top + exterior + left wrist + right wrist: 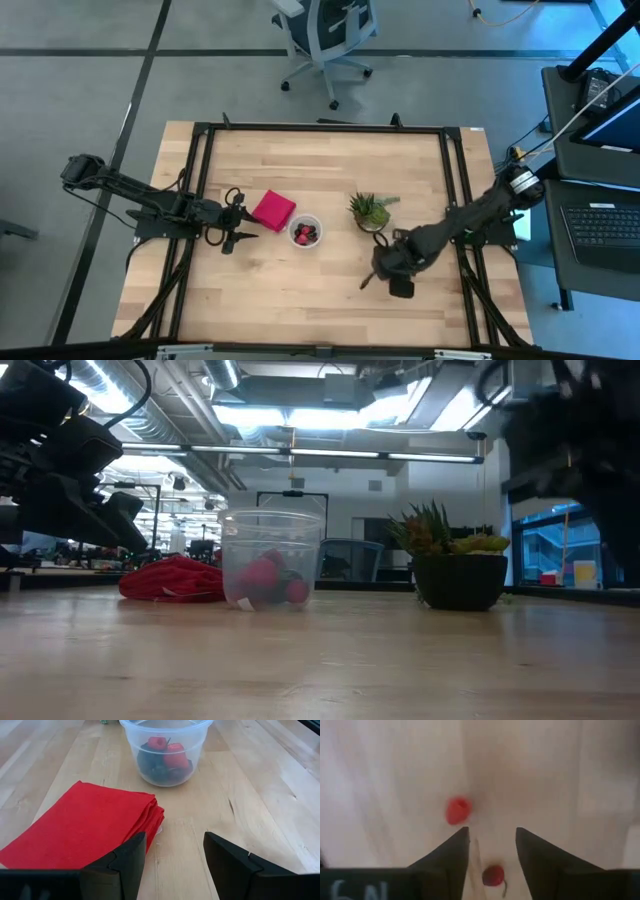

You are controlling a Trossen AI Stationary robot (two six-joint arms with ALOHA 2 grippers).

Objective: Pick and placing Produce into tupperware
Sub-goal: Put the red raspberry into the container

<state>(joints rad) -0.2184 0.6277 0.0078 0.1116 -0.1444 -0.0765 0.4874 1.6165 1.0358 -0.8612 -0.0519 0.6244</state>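
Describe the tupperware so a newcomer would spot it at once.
On the wooden table, look near the middle, between the red folded cloth and the spiky potted plant. The tupperware is the round clear cup, the only see-through item, with red and dark produce inside.

Produce (165,757) bright red + dark maroon; tupperware (200,740) clear-whitish; cloth (85,827) red; plant (370,210) green, pot black; table (330,290) light wood.

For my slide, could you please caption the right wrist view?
Right pincer open above two red fruits on the table.

White handwritten "6N" on the right end effector (490,851), low on its dark body
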